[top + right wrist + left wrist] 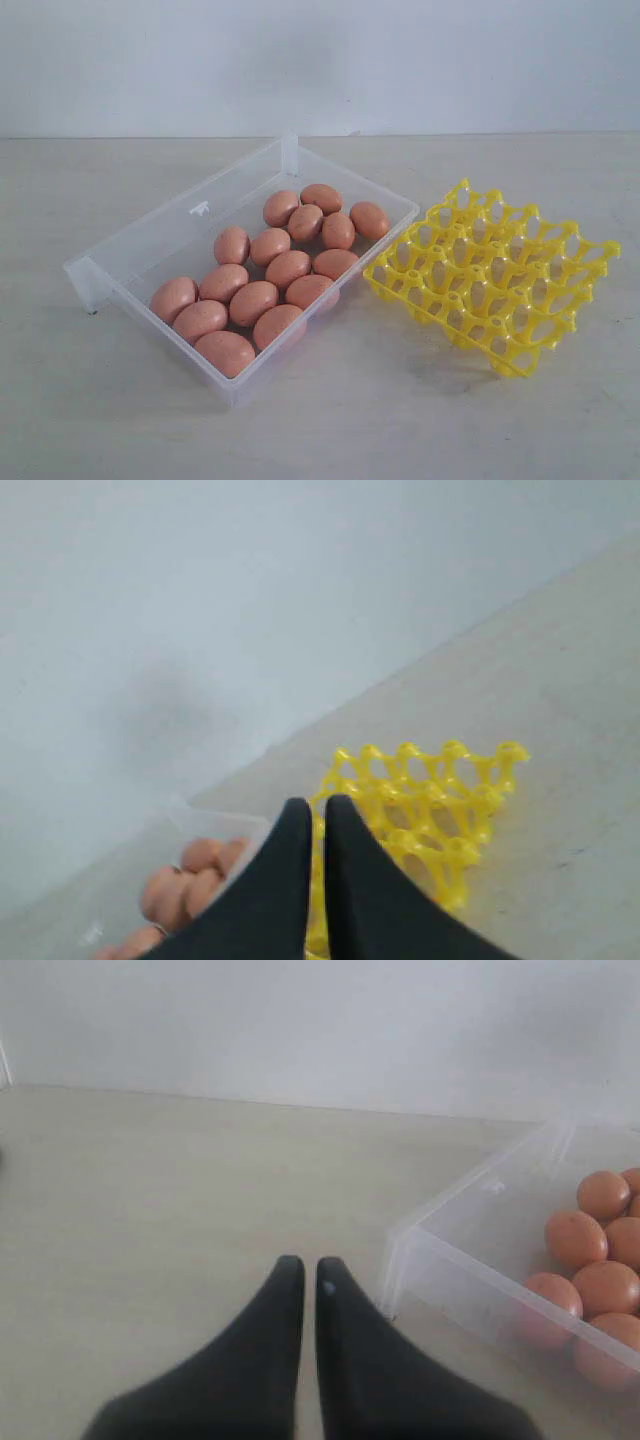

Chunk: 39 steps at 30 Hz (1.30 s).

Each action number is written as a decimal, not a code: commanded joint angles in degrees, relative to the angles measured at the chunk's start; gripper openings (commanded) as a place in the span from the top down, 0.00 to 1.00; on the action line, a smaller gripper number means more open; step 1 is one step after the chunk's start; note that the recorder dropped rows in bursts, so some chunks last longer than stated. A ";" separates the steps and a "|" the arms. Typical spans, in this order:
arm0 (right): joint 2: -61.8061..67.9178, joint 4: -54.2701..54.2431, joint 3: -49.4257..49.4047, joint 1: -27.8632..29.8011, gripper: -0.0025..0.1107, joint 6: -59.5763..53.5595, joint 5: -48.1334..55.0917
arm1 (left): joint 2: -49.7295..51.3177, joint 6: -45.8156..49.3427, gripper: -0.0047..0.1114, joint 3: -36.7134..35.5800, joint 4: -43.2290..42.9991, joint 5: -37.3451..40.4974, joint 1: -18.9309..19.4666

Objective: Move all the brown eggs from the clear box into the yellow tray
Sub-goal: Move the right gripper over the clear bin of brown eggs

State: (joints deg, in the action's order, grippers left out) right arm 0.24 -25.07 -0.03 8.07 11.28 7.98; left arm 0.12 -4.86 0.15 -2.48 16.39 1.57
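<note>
Left end effector (pixel 308 1266) and right end effector (pixel 317 806) both pinched closed, empty. Brown eggs (pixel 288 268) fill the clear box (pixel 150 235), centre-left; yellow tray (pixel 455 300) right. Eggs look smooth, fragile: grip gently across the waist.

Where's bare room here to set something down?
Bare table left of the box and in front of box and tray. Every tray cell is empty. Inside the box, only a strip along the far-left wall is free; eggs crowd the rest.
</note>
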 commanded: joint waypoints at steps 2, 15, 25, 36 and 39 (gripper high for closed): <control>-0.24 -6.03 0.03 -0.10 0.98 1.65 -3.42 | -0.12 0.13 0.92 -0.15 0.16 -0.30 -0.12; 16.90 -1.86 22.53 -0.10 0.98 -4.16 -41.39 | -0.12 0.13 0.92 -0.15 0.16 -0.30 -0.12; 63.33 57.96 65.99 -7.46 0.98 14.34 7.80 | -0.12 0.13 0.92 -0.15 0.16 -0.30 -0.12; 93.32 48.57 92.61 -20.76 0.98 -18.46 56.89 | -0.12 0.13 0.92 -0.15 0.16 -0.30 -0.12; 98.40 33.77 99.10 -20.76 0.98 -28.29 61.98 | -0.12 0.13 0.92 -0.15 0.16 -0.30 -0.12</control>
State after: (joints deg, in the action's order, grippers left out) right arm 95.26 19.73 93.89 -12.52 -9.12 65.33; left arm 0.12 -4.86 0.15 -2.48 16.39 1.57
